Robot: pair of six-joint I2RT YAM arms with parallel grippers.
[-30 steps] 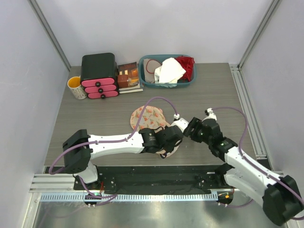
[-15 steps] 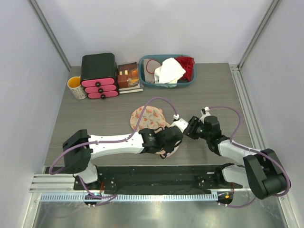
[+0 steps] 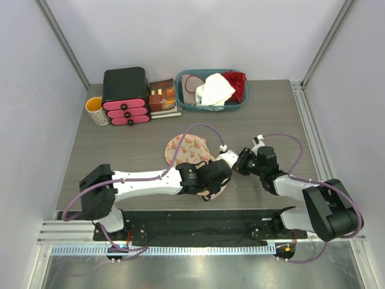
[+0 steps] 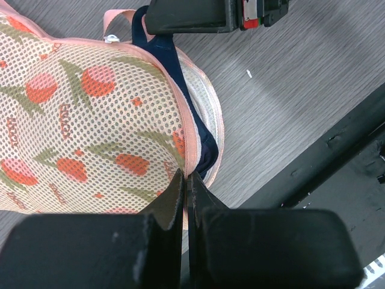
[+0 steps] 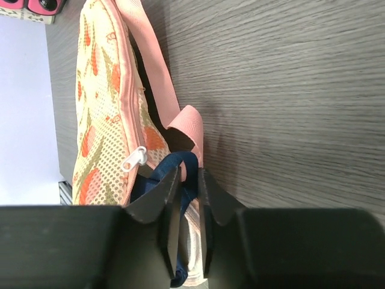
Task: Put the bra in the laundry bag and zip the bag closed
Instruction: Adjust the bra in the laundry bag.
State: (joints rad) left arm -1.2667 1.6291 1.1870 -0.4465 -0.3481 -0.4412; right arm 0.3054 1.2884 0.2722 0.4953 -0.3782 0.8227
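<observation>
The laundry bag (image 3: 186, 146) lies mid-table, a cream mesh pouch with red tulips and pink trim. The navy bra (image 4: 207, 147) sits inside it, showing through the unzipped edge. My left gripper (image 4: 185, 176) is shut on the bag's pink rim (image 4: 191, 141) at the near end. One thin bra strap (image 5: 180, 159) loops out of the bag's right end, beside a pink handle loop (image 5: 186, 120). My right gripper (image 5: 189, 174) has its jaws narrowed on that strap loop. The white zipper pull (image 5: 135, 158) hangs just left of them. In the top view the right gripper (image 3: 228, 159) meets the bag's right end.
At the back stands a teal basket (image 3: 210, 108) holding a white cloth (image 3: 213, 89) and a red garment (image 3: 236, 84). Left of it are a book (image 3: 162, 97), a black box with pink drawers (image 3: 125, 96) and a yellow mug (image 3: 96, 110).
The right arm has folded lower toward the table, and its jaws have narrowed around the bra strap. The left arm and the bag have not moved.
</observation>
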